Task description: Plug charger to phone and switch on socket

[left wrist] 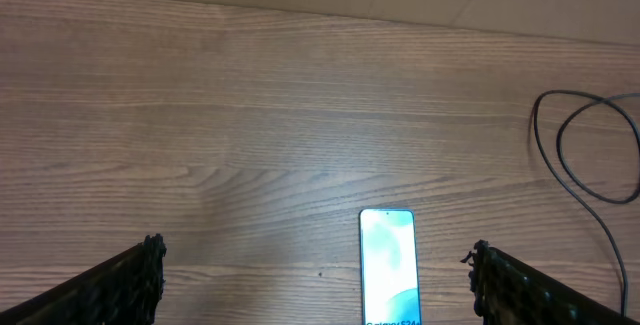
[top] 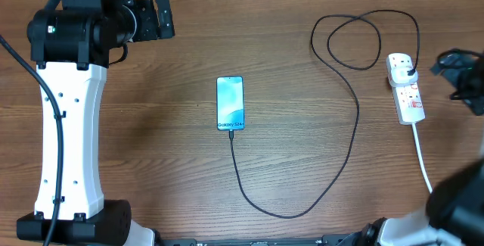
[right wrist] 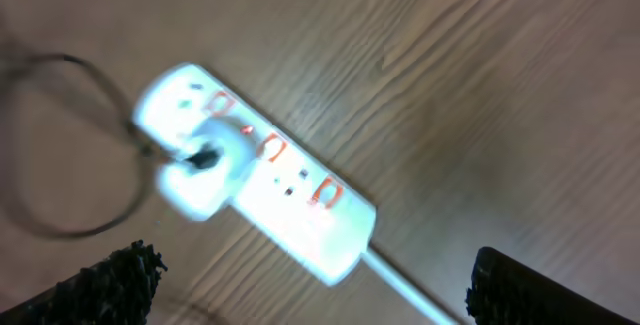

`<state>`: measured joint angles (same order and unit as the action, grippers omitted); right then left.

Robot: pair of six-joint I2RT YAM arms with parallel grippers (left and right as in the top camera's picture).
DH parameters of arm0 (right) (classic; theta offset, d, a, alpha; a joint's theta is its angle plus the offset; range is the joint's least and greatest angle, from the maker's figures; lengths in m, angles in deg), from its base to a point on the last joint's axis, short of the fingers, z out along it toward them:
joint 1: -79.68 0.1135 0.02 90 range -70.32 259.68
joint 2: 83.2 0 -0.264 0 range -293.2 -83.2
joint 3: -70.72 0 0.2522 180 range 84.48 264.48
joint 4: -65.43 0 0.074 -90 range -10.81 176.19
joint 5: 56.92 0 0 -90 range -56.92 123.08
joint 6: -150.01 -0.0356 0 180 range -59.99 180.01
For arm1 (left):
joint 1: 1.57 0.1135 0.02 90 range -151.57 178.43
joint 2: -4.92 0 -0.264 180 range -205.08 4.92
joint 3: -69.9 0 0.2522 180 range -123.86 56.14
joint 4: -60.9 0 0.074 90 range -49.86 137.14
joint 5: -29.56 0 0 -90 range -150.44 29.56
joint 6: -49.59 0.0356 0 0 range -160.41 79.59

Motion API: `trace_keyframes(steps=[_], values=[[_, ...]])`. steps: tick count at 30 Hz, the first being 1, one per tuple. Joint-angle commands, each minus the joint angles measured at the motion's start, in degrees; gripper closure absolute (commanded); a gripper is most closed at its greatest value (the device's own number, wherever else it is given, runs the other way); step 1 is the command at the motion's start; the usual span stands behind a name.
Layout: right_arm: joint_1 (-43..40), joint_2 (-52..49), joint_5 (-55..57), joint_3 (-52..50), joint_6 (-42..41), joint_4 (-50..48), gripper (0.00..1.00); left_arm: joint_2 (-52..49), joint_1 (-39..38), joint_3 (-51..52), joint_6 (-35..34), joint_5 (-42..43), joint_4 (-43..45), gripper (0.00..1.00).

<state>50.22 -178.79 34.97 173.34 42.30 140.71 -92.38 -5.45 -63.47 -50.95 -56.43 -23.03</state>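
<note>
Near the socket (top: 406, 88), my right tool (right wrist: 312, 273) hangs spread wide, placed, I judge, to switch it on. Mid-table lies the phone (top: 231, 103), charger (top: 352, 136) meeting its foot; my left tool (left wrist: 315, 263) gapes, idle.

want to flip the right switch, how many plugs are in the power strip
1: the charger's plug, in the power strip's middle outlet. The other outlets look empty.

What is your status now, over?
Left gripper open, empty. Right gripper open, near socket. Charger joins phone and socket; power unclear. Nothing seen in the way.
</note>
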Motion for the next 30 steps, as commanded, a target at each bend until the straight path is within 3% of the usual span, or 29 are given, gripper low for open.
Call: trace_keyframes(steps=[1,8,15,19,23,30], values=[[1.97,8.52,-0.76,1.46,-2.05,4.55,0.00,0.07,-0.17,-0.13,0.24,-0.59,0.09,0.00],[13.05,24.04,0.81,-4.85,-2.01,7.04,0.00,0.07,-0.17,-0.13,0.24,-0.59,0.09,0.00],[24.59,43.06,7.15,-21.99,-2.01,0.61,0.00,0.07,-0.17,-0.13,0.24,-0.59,0.09,0.00],[25.38,50.73,-0.02,-29.40,-2.08,-0.50,0.00,0.07,-0.17,-0.13,0.24,-0.59,0.09,0.00],[25.38,52.89,-10.80,-29.79,-2.05,2.62,0.00,0.07,-0.17,-0.13,0.24,-0.59,0.09,0.00],[25.38,52.17,-10.99,-29.81,-2.03,2.69,0.00,0.07,-0.17,-0.13,0.24,-0.59,0.07,0.00]])
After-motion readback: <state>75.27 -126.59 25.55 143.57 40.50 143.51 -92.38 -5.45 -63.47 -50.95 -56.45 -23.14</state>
